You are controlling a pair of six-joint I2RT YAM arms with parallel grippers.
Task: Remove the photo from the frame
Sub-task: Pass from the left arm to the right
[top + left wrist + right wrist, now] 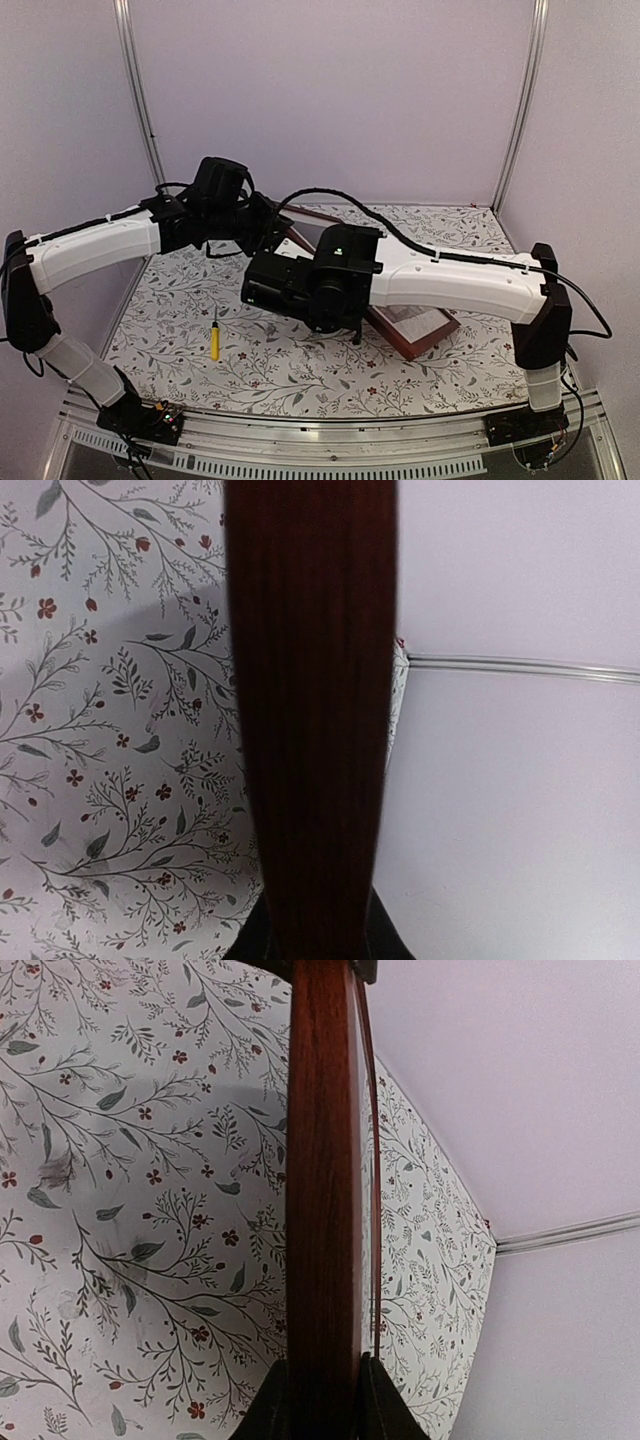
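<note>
- Right wrist view: shows the right gripper [322, 1385] pinched narrow onto one rail of the frame [320, 1160], with a dark finger [268, 1415] pressed to each face.
- Left wrist view: finds the left gripper [315, 935] likewise closed narrow on a rail, with wood filling the gap between its fingers.
- Picks out a thin second edge [372, 1160] just beside the right-held rail; cannot tell whether glass, backing or print.
- Top external view: places the frame [437, 340] between both arms over the floral table [300, 370], one corner low by the right forearm, most of it hidden behind the wrists.
- Cannot make out the photo itself; presumably inside the frame.
- Judges the frame stiff, light and hard-edged: safe to pinch on the rails, best near corners to resist twisting.
- Expects any glazing to be fragile and slick, so advises against squeezing the middle panel.
- Expects the photo to be thin, floppy and easily creased: best taken flat by its border, never by the printed face.
- Notes a yellow screwdriver [213, 340] lying well apart, left of the frame.
</note>
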